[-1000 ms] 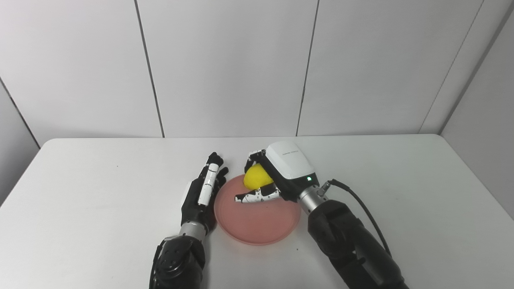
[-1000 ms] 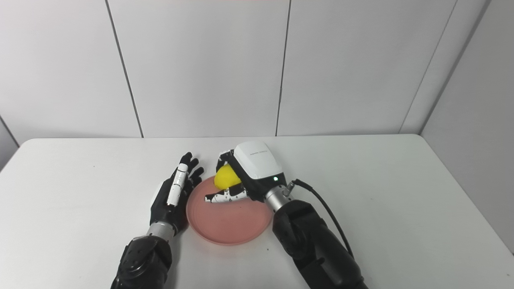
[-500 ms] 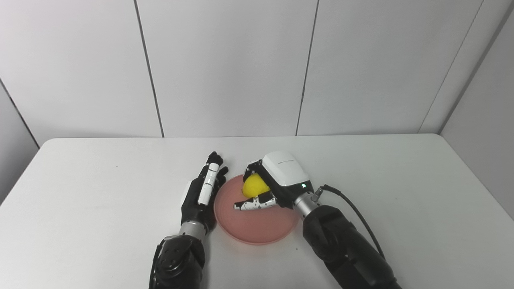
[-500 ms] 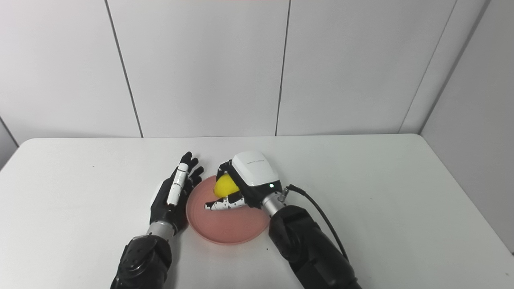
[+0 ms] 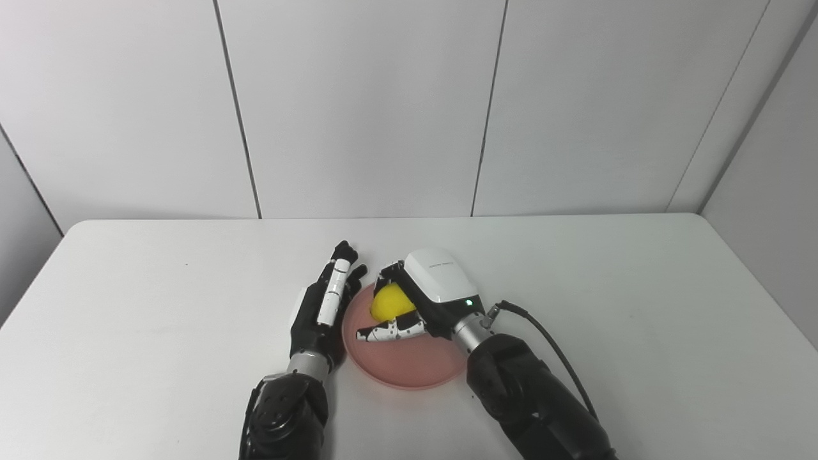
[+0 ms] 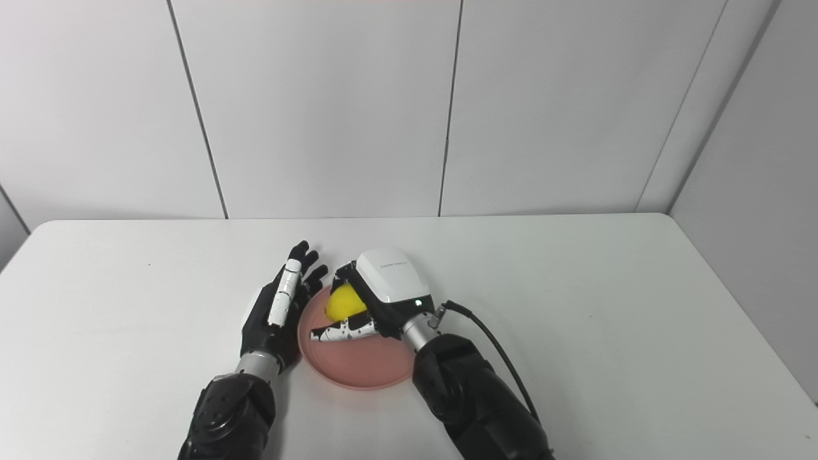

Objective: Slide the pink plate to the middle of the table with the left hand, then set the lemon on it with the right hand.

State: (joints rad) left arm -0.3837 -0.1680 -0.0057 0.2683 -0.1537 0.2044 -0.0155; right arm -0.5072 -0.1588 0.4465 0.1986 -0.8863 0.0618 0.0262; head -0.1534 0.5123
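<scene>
Since a second ago the right hand has drawn nearer and lower with the lemon, from above the far rim of the pink plate to over its far-left part; the plate itself and the left hand have not shifted.

That right hand is curled around the lemon, fingers over its far side and thumb stretched out along its near side. Whether the fruit already touches the plate cannot be told; it looks very close.

To the left of the holding hand, the left hand stands on edge on the bench with its fingers spread and straight, its palm facing the plate's left rim, holding nothing.

The plate sits about mid-bench, so the sliding step looks done, and the placing step is in hand. What is called for next, I judge, is a small settling down onto the plate, then an easy uncurling so the round lemon does not roll toward the left hand, then a lift clear.
</scene>
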